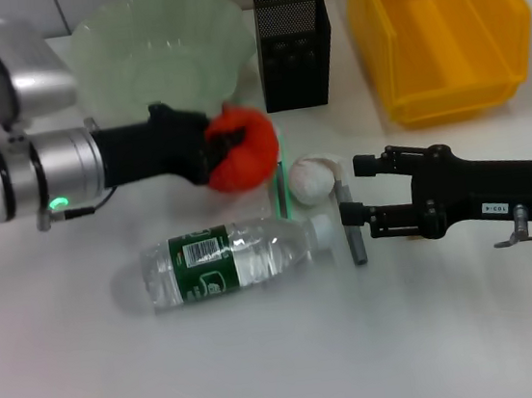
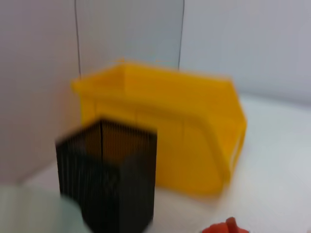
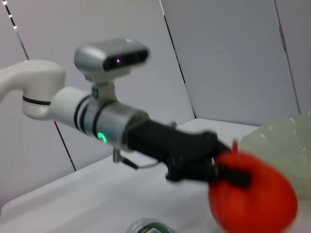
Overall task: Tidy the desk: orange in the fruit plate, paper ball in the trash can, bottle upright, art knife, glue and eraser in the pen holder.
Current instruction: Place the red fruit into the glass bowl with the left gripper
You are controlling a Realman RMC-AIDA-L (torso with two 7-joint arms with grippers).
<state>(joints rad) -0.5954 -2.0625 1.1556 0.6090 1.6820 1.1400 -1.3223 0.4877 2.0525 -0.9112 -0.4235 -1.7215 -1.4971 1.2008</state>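
Note:
My left gripper point(image 1: 224, 147) is shut on the red-orange orange point(image 1: 256, 158) and holds it above the table, just in front of the pale green fruit plate point(image 1: 159, 37). The right wrist view shows that grip point(image 3: 229, 173) on the orange point(image 3: 257, 199) beside the plate point(image 3: 284, 138). My right gripper point(image 1: 354, 190) is open, just right of the white paper ball point(image 1: 309, 179). The bottle point(image 1: 225, 260) lies on its side in front. The black mesh pen holder point(image 1: 293, 45) and the yellow trash can point(image 1: 434, 28) stand at the back. The eraser is not in view.
A grey pen-shaped tool point(image 1: 353, 235) lies by the bottle's cap, under my right gripper. A thin green stick point(image 1: 280, 197) lies left of the paper ball. The left wrist view shows the pen holder point(image 2: 109, 179) in front of the trash can point(image 2: 165, 126).

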